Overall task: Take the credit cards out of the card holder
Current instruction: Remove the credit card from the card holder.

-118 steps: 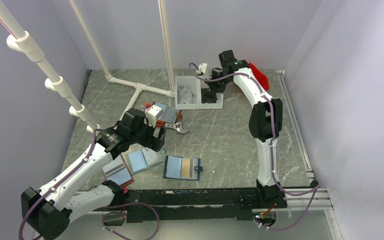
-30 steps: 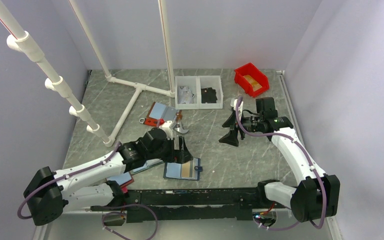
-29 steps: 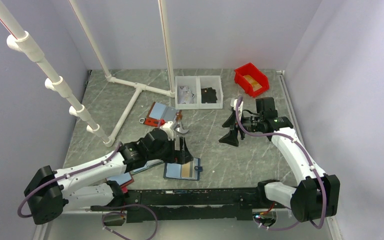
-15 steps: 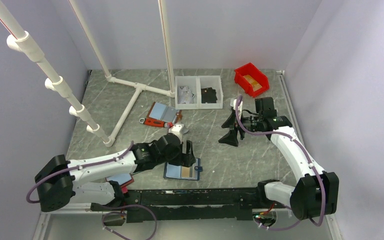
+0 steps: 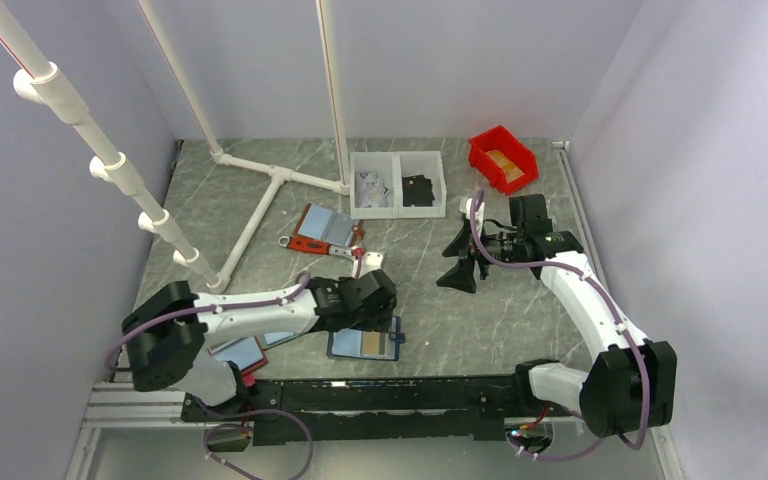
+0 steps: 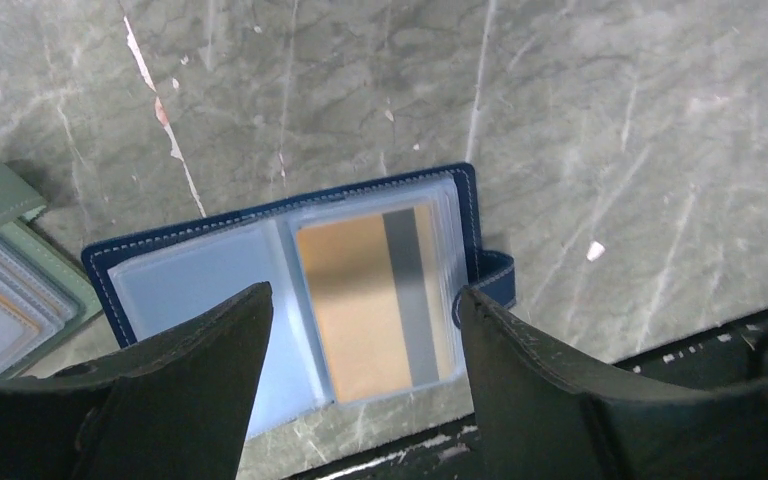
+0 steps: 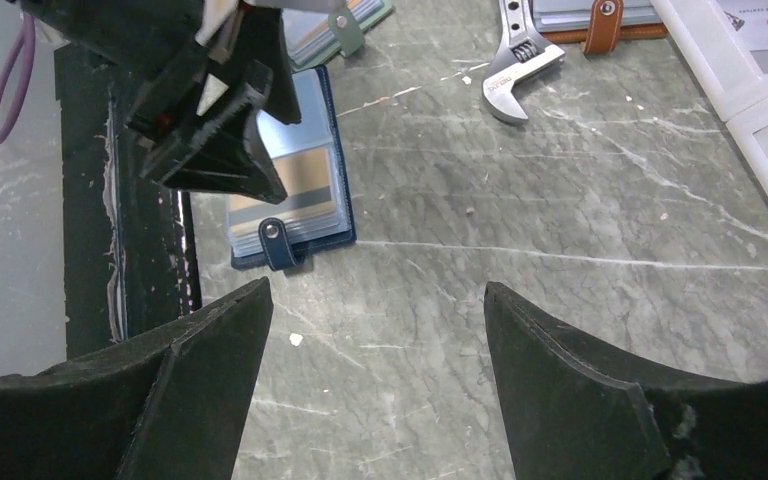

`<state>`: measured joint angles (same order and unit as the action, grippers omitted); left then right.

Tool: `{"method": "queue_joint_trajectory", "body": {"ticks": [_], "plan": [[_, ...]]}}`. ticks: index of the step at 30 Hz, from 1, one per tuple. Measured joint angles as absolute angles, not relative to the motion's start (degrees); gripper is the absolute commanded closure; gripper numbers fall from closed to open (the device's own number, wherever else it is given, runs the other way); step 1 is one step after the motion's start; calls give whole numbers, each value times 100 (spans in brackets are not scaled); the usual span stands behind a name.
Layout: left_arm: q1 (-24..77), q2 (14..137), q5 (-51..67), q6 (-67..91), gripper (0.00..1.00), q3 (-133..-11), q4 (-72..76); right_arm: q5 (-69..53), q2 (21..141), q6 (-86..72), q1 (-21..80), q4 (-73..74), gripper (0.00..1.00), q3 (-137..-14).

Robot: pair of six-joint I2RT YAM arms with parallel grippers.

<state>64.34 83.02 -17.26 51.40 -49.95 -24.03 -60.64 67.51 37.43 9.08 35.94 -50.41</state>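
Only right wrist view shows card holder (image 7: pixel 320 235) strap's snap (image 7: pixel 272 231).

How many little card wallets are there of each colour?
navy blue wallet: 1
red-edged wallet: 1
brown-edged wallet: 1
green-edged wallet: 1
Total: 4

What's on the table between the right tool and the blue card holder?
Nothing, just bare grey table. The right wrist view shows that between the right tool and the card holder.
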Motion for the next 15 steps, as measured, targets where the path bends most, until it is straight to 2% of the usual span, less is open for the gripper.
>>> {"method": "queue_joint_trajectory", "body": {"ticks": [15], "plan": [[6449, 9450, -1920, 5424, 24, -5883, -3030, -6066, 6757, 3728, 908, 3594, 20, -5041]]}}
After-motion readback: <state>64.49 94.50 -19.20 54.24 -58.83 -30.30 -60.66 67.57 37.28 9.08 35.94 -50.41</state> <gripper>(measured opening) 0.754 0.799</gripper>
